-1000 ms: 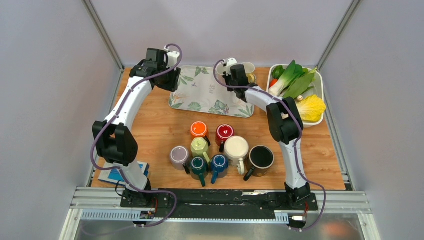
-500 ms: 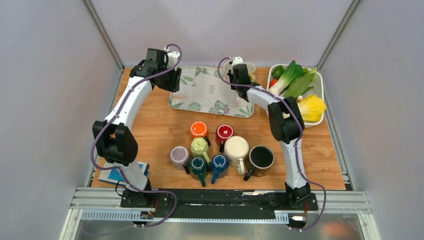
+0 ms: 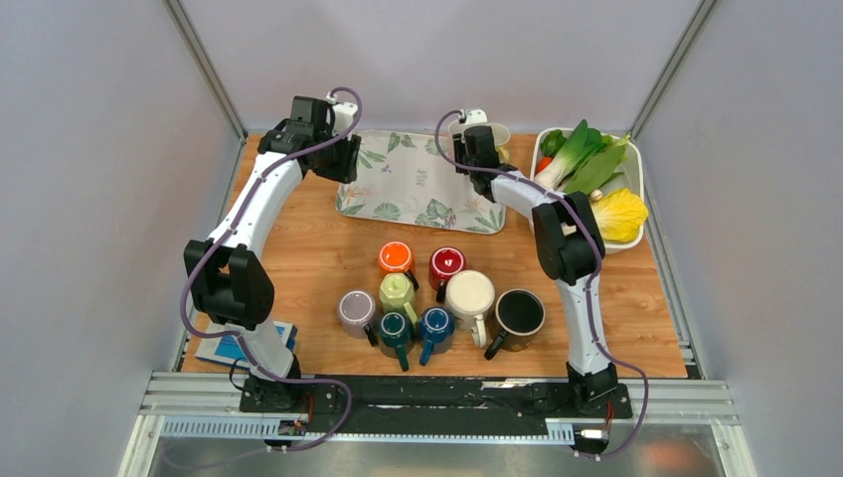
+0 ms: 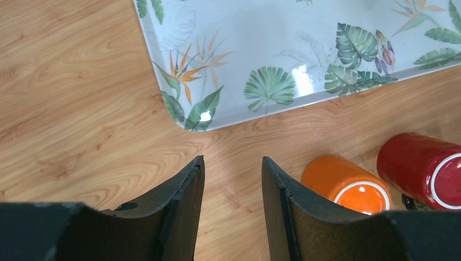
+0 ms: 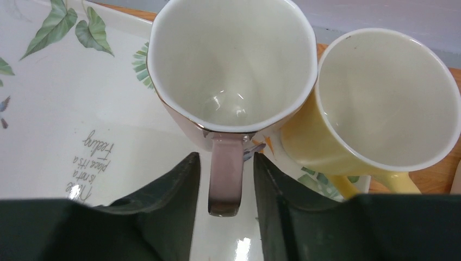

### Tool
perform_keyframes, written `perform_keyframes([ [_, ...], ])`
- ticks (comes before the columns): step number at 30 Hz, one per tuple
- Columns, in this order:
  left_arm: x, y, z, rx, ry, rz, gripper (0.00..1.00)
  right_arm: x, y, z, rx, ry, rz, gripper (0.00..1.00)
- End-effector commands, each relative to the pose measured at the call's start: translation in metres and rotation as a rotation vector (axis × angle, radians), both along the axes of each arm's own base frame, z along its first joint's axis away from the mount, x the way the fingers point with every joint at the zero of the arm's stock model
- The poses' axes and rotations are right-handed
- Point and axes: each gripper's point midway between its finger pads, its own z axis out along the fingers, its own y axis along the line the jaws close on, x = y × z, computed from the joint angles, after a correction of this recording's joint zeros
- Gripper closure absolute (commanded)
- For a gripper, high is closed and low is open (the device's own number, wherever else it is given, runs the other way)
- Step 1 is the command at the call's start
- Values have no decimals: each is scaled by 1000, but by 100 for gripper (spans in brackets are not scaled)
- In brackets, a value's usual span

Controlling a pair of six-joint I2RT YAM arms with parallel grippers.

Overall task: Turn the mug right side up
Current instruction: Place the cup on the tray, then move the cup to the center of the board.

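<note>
A pale pink mug (image 5: pixel 231 65) stands upright, mouth up, on the leaf-print tray (image 5: pixel 65 109) at its far right corner. Its handle (image 5: pixel 225 174) points at my right gripper (image 5: pixel 224 156), which is open. The handle sits between the two fingers with a gap on each side. In the top view the right gripper (image 3: pixel 475 149) hangs over that tray corner. My left gripper (image 4: pixel 232 159) is open and empty above bare wood, just off the tray's near left corner (image 4: pixel 201 117).
A yellow mug (image 5: pixel 380 98) stands upright, touching the pink one on its right. Several mugs cluster mid-table, among them an orange one (image 3: pixel 396 257) and a red one (image 3: pixel 446 263), bottoms up. A white bin of vegetables (image 3: pixel 636 169) sits at the far right.
My right gripper has shifted a little to the right over the tray's far right corner. The left arm has not moved.
</note>
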Motion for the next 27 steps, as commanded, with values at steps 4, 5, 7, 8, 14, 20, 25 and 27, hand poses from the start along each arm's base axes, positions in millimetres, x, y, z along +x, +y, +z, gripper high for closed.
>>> perform_keyframes([
  [4,1,1,17,-13,-52,3,48,-4,0,70,77,-107,-22,44],
  [5,1,1,18,-12,-54,-1,47,-8,-2,73,83,-103,-24,43],
  [7,-1,0,18,-16,-55,-9,46,-17,-5,84,94,-97,-26,42],
  [8,-2,-1,16,-19,-51,-14,44,-23,-7,86,103,-88,-30,42],
  [14,-14,-12,15,-49,-51,-109,39,-58,-11,107,138,-62,5,34],
  [20,-49,-40,19,-129,-186,-400,39,-112,34,116,75,-64,468,13],
  [25,-76,-59,2,-196,-202,-558,39,-174,60,96,17,-42,871,12],
  [27,-82,-63,-13,-184,-181,-591,40,-196,65,92,2,-54,992,13],
])
